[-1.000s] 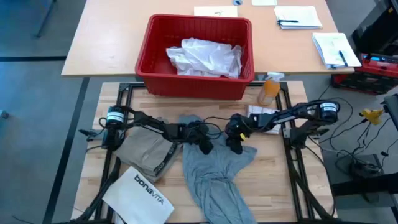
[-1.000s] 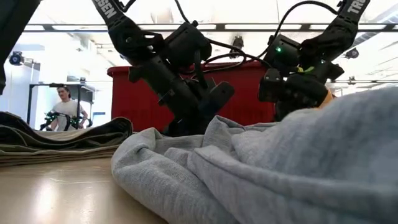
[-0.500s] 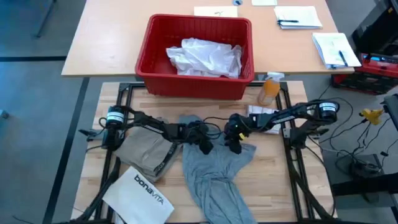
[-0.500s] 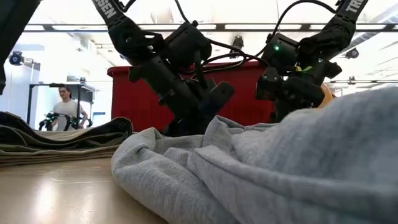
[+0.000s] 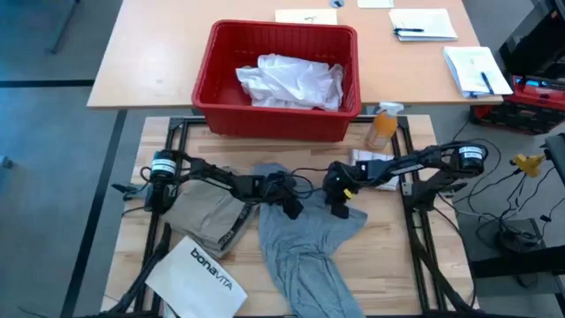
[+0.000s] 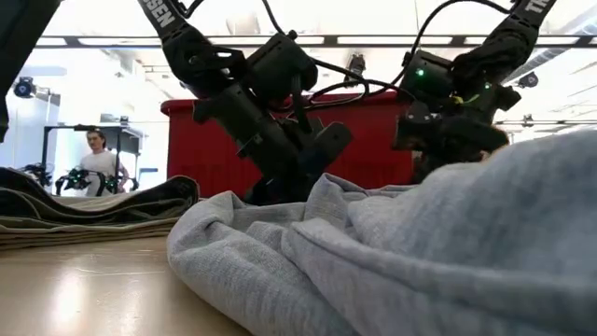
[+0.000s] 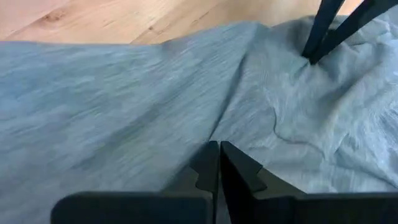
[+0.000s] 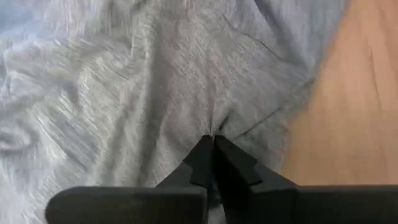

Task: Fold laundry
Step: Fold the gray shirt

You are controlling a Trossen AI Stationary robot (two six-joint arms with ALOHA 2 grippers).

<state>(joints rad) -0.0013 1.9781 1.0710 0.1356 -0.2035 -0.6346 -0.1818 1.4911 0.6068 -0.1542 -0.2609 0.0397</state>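
- The grey T-shirt (image 5: 305, 243) lies rumpled on the wooden counter (image 5: 388, 256), at its middle, running from between the two arms toward the near edge.
- The left gripper (image 7: 219, 148) is down on the shirt's far left part, its jaws pressed together on a pinch of grey cloth, as the left wrist view shows.
- The right gripper (image 8: 214, 138) is at the shirt's far right corner, just beside bare wood, its jaws likewise closed on a small fold of the cloth.
- In the low view both grippers stand behind a raised hump of the shirt.
- The khaki-tan garment (image 5: 207, 216) lies folded on the counter's left side, touching the shirt's left edge.
- A white bag printed "bonavita" (image 5: 196, 276) lies near the left front corner, overlapping the khaki piece's near edge.
- The white shirt (image 5: 290, 81) sits crumpled in the red basket (image 5: 212, 62) on the far table.
- An orange spray bottle (image 5: 383, 126) stands right of the basket.
- A person (image 6: 97, 161) stands in the room beyond.
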